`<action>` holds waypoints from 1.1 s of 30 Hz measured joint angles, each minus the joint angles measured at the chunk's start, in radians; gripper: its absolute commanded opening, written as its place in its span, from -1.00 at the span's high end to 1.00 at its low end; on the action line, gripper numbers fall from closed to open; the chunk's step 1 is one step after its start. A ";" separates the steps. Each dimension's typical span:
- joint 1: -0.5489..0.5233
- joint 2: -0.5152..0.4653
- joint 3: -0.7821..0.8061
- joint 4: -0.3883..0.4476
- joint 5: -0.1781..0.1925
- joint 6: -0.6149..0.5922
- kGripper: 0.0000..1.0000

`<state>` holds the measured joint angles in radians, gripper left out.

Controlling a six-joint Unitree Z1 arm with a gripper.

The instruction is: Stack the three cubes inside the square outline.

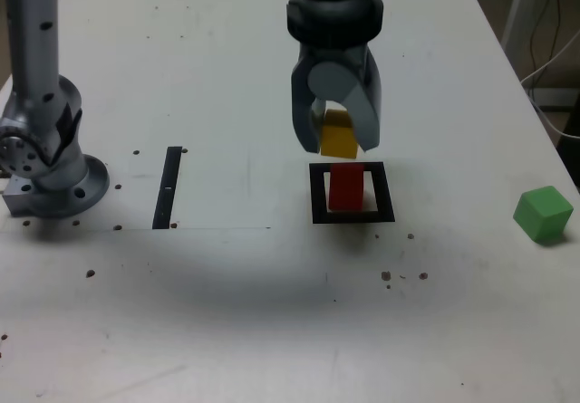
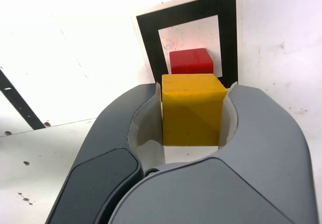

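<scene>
This looks like a robotics lab or test bench. A grey arm base (image 1: 50, 181) is fixed to a plain white worktop (image 1: 227, 77) with small holes, taped black marks guide placement, and loose cables (image 1: 548, 50) hang past the exterior view's right edge.

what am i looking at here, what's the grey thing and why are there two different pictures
The grey thing is a robot arm bolted to a white table. At its end is a gripper, a two-fingered claw. One picture comes from a camera standing off the arm and looking at the whole table. The other comes from a camera on the arm's wrist, looking down past the claw.

The claw is shut on a yellow cube, held above a red cube. The red cube sits inside a black square outline. A green cube lies apart, at the exterior view's right. A thin black strip lies at that view's left.
</scene>
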<state>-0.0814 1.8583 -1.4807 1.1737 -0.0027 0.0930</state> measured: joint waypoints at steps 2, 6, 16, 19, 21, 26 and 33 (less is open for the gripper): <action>-0.006 0.000 0.012 -0.009 0.000 -0.007 0.39; -0.008 0.000 0.024 -0.018 0.005 -0.012 0.39; -0.008 0.007 0.028 -0.045 0.015 -0.015 0.39; -0.009 0.016 0.029 -0.056 0.015 -0.016 0.39; -0.010 0.020 0.032 -0.059 0.015 -0.017 0.39; -0.015 0.031 0.046 -0.076 0.018 -0.022 0.39; -0.016 0.033 0.057 -0.091 0.029 -0.026 -0.08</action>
<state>-0.0978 1.8917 -1.4237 1.0823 0.0265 0.0668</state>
